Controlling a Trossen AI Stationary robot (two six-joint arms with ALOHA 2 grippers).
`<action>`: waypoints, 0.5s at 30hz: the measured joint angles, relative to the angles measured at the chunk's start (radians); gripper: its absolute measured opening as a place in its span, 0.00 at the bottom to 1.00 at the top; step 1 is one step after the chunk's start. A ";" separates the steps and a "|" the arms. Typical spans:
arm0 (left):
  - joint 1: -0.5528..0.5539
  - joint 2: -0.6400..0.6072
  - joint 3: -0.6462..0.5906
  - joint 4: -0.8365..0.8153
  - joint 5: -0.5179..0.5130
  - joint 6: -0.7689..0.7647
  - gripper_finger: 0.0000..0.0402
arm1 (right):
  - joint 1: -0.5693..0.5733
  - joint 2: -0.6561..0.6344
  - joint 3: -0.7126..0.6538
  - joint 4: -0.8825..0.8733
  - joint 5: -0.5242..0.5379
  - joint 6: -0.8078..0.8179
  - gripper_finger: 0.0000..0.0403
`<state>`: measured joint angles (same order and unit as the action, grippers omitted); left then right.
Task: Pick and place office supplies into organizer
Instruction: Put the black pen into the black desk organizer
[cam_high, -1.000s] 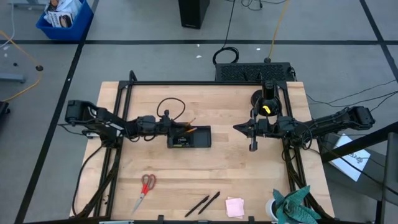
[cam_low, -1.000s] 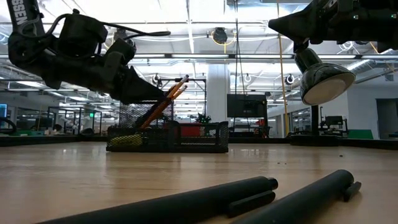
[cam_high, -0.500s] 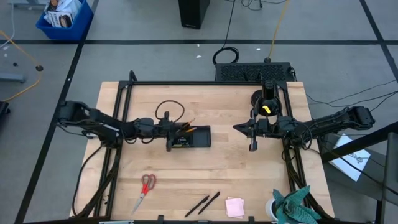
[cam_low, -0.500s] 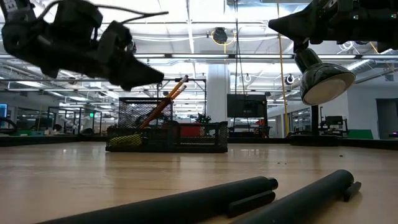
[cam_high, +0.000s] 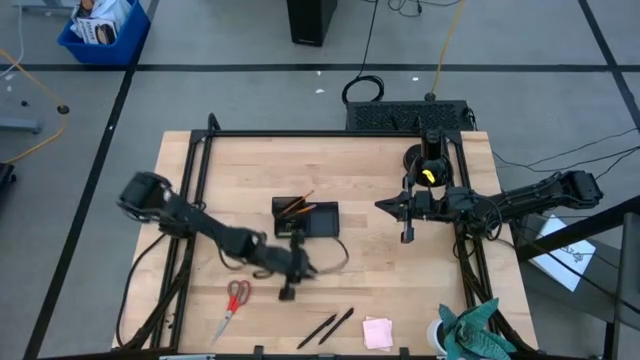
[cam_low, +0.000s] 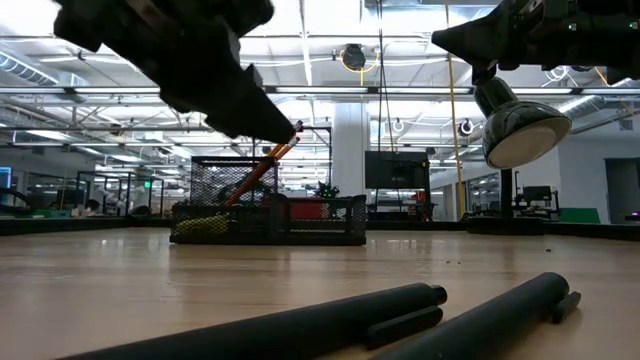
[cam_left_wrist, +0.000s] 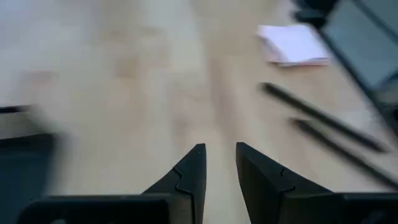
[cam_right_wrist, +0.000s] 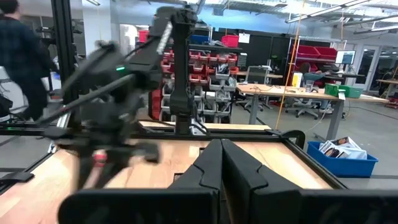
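Since the earlier high view, we are seeing the left arm swinging away from the organizer (cam_high: 305, 219) toward the near side of the bench (cam_high: 370, 280); its end effector (cam_high: 288, 291) is now hovering between the red-handled scissors (cam_high: 232, 303) and the black pens (cam_high: 327, 327). In the left wrist view its fingers (cam_left_wrist: 186, 177) are standing a narrow gap apart, holding nothing, and pointing over bare wood toward the pens and the pink sticky-note pad (cam_left_wrist: 291, 45). We are reading no legible label on any of the items.

The organizer, a black mesh tray, is sitting near the bench's centre with orange pencils (cam_low: 262, 165) leaning tilted out of one compartment. The scissors are lying near the front left, the two pens side by side at the front centre, and the pad just beside them toward the right.

We are showing the right arm waiting over the right side of the bench, well apart from the organizer, with its end effector (cam_high: 407, 235) closed tight and carrying nothing. A person (cam_right_wrist: 22, 56) is standing in the room beyond the bench.
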<state>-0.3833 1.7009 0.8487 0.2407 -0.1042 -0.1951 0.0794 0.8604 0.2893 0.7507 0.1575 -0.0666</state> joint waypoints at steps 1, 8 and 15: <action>-0.016 0.036 0.030 0.000 0.012 -0.025 0.22 | 0.000 0.000 0.000 -0.002 0.000 0.003 0.00; -0.087 0.228 0.233 -0.031 0.078 -0.157 0.22 | 0.000 0.000 0.000 -0.007 0.000 0.025 0.00; -0.133 0.335 0.443 -0.026 0.177 -0.147 0.22 | 0.000 0.000 0.000 -0.018 -0.001 0.025 0.00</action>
<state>-0.5166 2.0359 1.2913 0.2150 0.0727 -0.3422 0.0799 0.8604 0.2893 0.7331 0.1566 -0.0415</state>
